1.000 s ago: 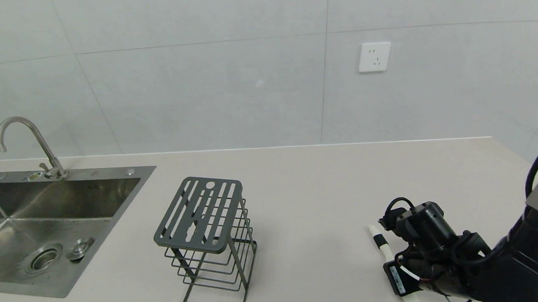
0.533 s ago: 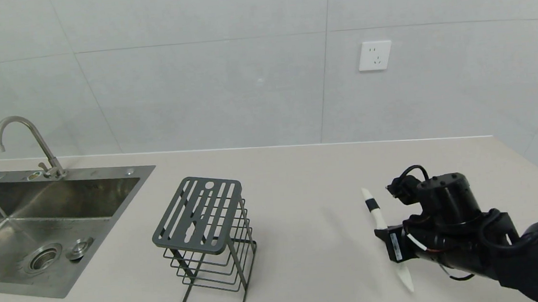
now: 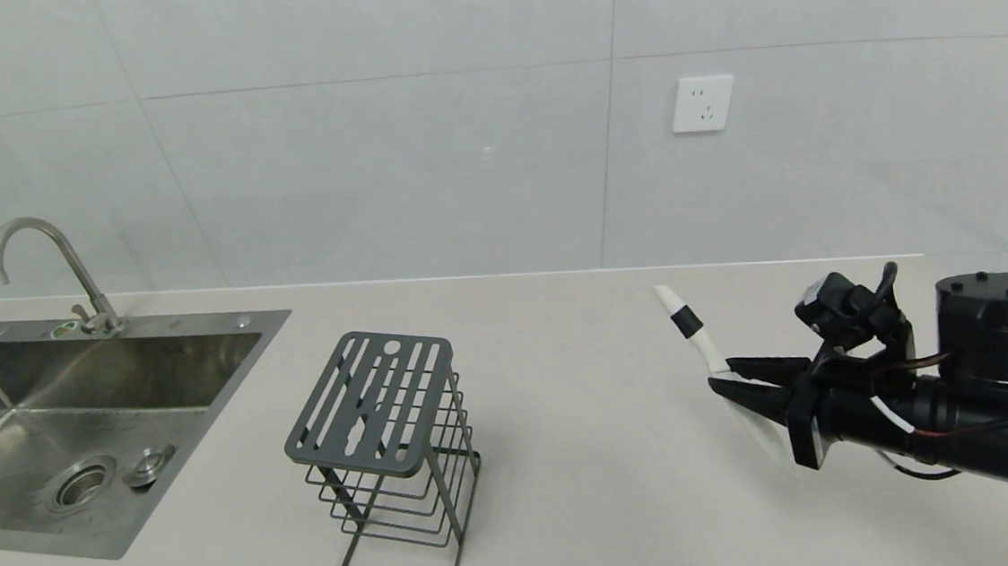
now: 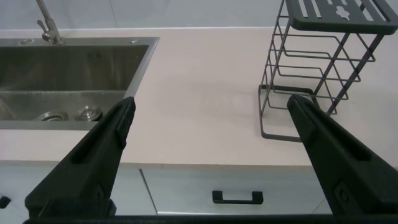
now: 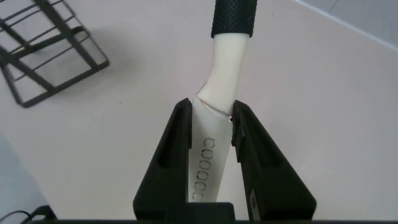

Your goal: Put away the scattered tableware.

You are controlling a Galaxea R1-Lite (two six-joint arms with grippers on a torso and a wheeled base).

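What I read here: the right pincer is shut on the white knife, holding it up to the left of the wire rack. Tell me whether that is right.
One thing is wrong: the side. The right pincer is shut on the white knife, holding it up to the right of the wire rack, not the left. The head view shows this.

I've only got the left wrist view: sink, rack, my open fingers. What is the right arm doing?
Observer: The right gripper is shut on a white utensil, to the right of the rack.
Operator: Set down or in the air?
Observer: Head view shows it held above the counter, tilted, upper end towards the wall.
Operator: Gripped where?
Observer: Right wrist view: the fingers clamp the flat perforated part; the black band sits beyond the fingertips.
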